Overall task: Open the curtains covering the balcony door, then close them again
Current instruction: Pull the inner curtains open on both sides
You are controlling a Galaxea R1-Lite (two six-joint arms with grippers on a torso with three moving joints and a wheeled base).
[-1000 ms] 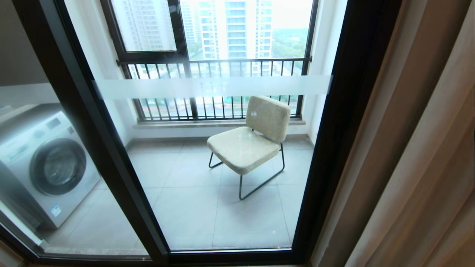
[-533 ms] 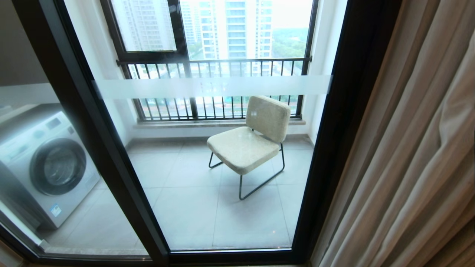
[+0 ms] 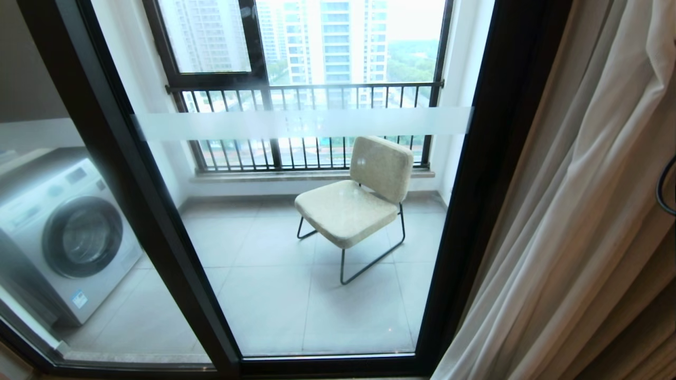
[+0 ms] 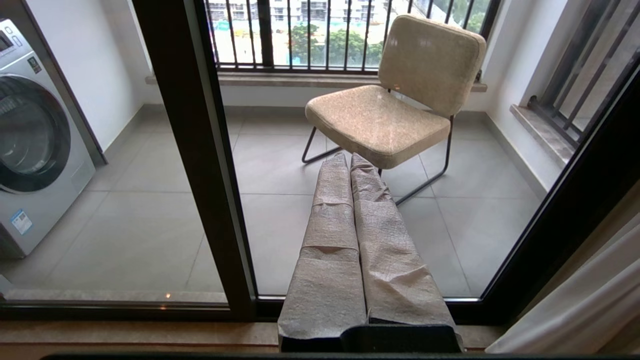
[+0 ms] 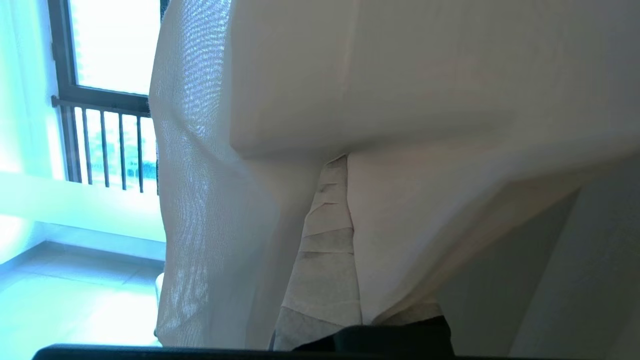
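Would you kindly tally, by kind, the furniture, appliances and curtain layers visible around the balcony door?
Chair: 1
Washing machine: 1
Beige drape: 1
White sheer: 1
Total: 4

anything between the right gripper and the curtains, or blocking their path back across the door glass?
Nothing visible. The right gripper is shut and already buried in the curtains, fabric draped over it. Indoors, the balcony door glass shows no obstruction; the chair sits outside behind it.
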